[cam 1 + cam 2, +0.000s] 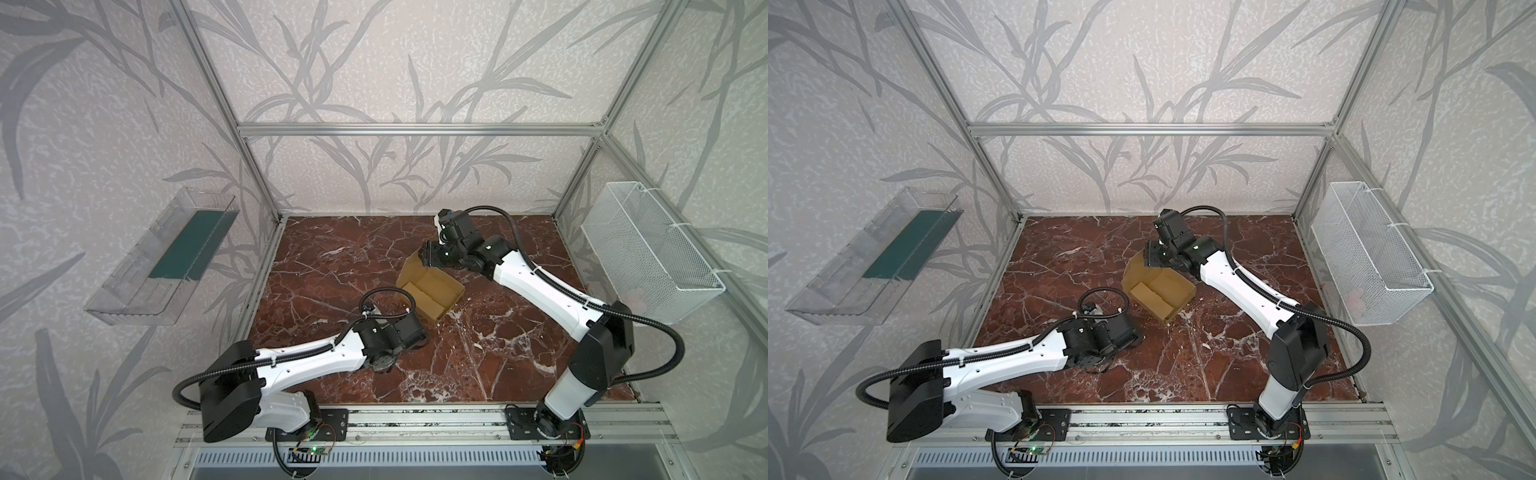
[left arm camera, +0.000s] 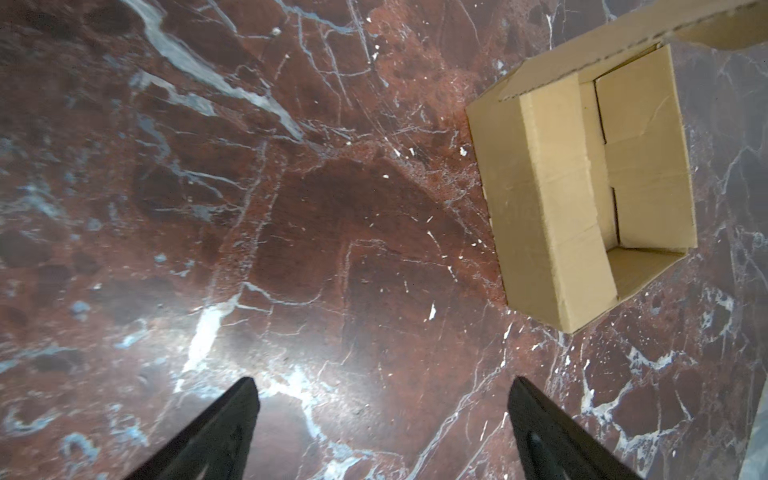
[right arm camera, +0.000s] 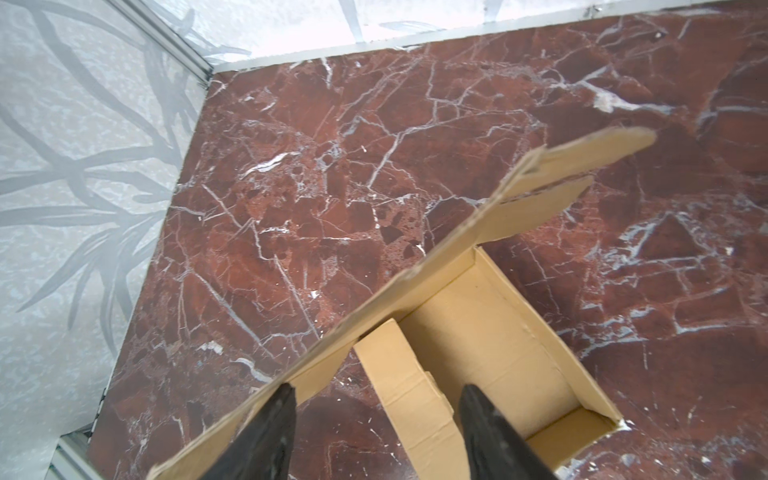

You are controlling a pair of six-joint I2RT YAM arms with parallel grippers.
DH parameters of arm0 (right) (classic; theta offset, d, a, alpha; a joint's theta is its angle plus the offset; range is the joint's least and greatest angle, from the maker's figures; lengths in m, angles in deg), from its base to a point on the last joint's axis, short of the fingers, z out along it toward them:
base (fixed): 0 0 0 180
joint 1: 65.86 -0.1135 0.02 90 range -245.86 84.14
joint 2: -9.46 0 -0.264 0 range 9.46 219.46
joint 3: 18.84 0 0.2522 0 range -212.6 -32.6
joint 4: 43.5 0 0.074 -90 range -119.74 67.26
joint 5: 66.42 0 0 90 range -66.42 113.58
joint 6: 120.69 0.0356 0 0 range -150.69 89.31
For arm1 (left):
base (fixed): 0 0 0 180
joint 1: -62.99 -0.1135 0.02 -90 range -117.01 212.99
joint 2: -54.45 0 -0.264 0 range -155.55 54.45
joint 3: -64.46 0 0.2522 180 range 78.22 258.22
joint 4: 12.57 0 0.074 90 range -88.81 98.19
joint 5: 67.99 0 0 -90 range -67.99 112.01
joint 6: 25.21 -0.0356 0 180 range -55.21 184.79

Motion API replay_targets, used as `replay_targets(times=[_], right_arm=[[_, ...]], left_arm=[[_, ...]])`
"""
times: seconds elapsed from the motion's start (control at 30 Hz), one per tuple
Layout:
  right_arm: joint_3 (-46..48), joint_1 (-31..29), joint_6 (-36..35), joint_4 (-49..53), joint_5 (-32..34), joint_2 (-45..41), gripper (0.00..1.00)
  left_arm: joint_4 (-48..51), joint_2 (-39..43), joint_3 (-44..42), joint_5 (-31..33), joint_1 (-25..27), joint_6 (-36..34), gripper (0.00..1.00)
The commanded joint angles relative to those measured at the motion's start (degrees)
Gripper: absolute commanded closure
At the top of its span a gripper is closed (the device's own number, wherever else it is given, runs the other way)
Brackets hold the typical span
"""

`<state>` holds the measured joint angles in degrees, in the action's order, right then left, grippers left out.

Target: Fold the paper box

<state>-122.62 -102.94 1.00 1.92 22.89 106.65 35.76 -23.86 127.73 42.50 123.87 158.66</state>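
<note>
1. The aluminium front rail (image 1: pixel 415 419) is running along the worktop's near edge, carrying both arm bases.
2. The red marble worktop (image 1: pixel 332 270) is lying bare across its left side and front, with frame posts closing its back corners.
3. The paper box (image 1: pixel 432 293) is sitting near the middle of the worktop, its tray opening upward, clear of every worktop edge. Its lid flap (image 3: pixel 528 212) is standing raised along the far-left side.
4. The right end effector (image 3: pixel 378 386) is hovering over the box's rim, fingers spread and clamping nothing, one finger lying at the flap's edge.
5. The left end effector (image 2: pixel 383 380) is hanging released wide over bare marble near the box's front corner, apart from it.
</note>
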Motion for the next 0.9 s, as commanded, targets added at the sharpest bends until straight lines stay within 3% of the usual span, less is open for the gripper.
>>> replay_targets(times=[0.0, 0.37, 0.53, 0.87], right_arm=[[-1.9, 1.2, -0.5, 0.8, -2.7, 0.3, 0.37], [-2.7, 2.9, -1.3, 0.5, -5.2, 0.3, 0.37], [-2.2, 3.5, -1.3, 0.1, -5.8, 0.1, 0.37], [-0.2, 5.1, 0.0, -2.0, -7.8, -1.1, 0.37]], left_arm=[[-6.3, -2.6, 2.0, -0.3, -1.9, 3.4, 0.07], [-14.5, -12.4, 7.1, -4.9, -8.6, 1.1, 0.23], [-15.7, -15.8, 9.2, -5.9, -10.0, 0.5, 0.26], [-16.9, -21.0, 12.4, -7.7, -12.8, -1.1, 0.41]])
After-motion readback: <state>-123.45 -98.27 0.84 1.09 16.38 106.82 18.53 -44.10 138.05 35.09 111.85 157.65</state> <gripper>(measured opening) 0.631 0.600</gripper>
